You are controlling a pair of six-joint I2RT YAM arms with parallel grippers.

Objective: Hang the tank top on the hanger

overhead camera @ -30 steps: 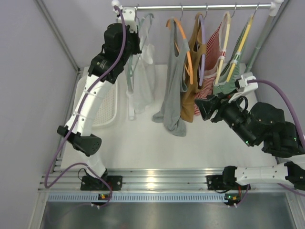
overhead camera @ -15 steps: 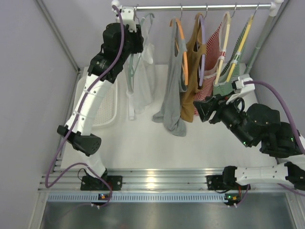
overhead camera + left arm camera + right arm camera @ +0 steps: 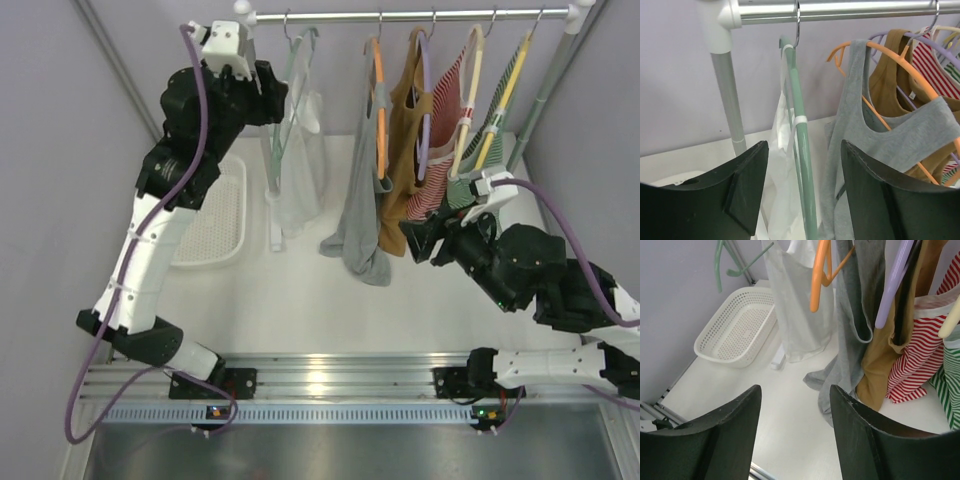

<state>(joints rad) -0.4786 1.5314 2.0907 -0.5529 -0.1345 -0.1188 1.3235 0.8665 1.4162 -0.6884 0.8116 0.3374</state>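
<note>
The white tank top [image 3: 298, 175] hangs on the sage-green hanger [image 3: 291, 90], whose hook is over the rail at the far left. In the left wrist view the hanger [image 3: 801, 150] and tank top [image 3: 777, 190] hang just beyond my left gripper [image 3: 805, 192], which is open and touches neither. From above, the left gripper [image 3: 272, 98] sits just left of the hanger. My right gripper [image 3: 413, 240] is open and empty, low in front of the hung clothes. Its camera shows the tank top [image 3: 799, 305], the hanger [image 3: 720, 260] and the right gripper [image 3: 795, 435] above bare table.
The rail [image 3: 420, 15] also carries a grey top on an orange hanger [image 3: 380, 110], a brown top [image 3: 405, 150] on a purple hanger and striped tops [image 3: 450, 170]. A white perforated basket [image 3: 212, 215] lies at the left. A rail post [image 3: 727, 100] stands left of the green hanger.
My left gripper has opened, let go of the hanger and drawn back to the left; the hanger now hangs free on the rail. The right arm has edged left.
</note>
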